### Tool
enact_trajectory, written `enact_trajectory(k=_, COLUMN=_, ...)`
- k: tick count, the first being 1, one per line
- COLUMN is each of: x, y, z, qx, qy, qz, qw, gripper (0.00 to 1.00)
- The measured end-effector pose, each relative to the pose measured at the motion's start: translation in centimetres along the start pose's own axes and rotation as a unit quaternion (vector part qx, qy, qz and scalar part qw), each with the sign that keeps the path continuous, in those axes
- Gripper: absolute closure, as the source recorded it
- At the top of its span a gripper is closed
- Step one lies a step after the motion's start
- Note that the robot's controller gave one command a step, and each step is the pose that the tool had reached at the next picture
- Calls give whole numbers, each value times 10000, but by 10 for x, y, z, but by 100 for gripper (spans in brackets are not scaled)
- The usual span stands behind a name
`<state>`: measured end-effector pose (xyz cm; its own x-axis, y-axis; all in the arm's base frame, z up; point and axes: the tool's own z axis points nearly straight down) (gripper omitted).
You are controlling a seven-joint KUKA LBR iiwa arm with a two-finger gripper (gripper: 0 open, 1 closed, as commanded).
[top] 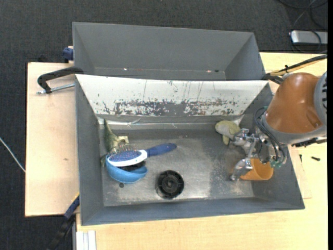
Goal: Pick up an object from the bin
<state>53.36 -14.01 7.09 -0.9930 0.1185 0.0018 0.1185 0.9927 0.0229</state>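
My gripper [237, 155] is low over the right end of the bin, open, with bare bin floor between its two metal fingers. One finger [240, 138] lies beside a pale yellow soft lump [226, 129] near the back wall. The other finger [241, 167] touches or nearly touches an orange thing [259, 172] by the right wall, which the gripper body partly hides. Nothing is held.
At the left end lie a blue brush with white bristles [136, 155], a blue bowl-like piece [126, 174] under it and an olive-tan thing [111, 137] in the corner. A black round disc [170, 184] sits near the front wall.
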Motion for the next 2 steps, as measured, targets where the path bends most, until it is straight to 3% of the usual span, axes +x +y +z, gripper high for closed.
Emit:
enact_trajectory(k=1, x=-2, y=0, z=-2, qx=3, qy=-26, qz=-12, qw=10000, gripper=100)
enact_trajectory(k=2, x=0, y=-1, z=0, qx=12, qy=-8, qz=2, qw=10000, gripper=0)
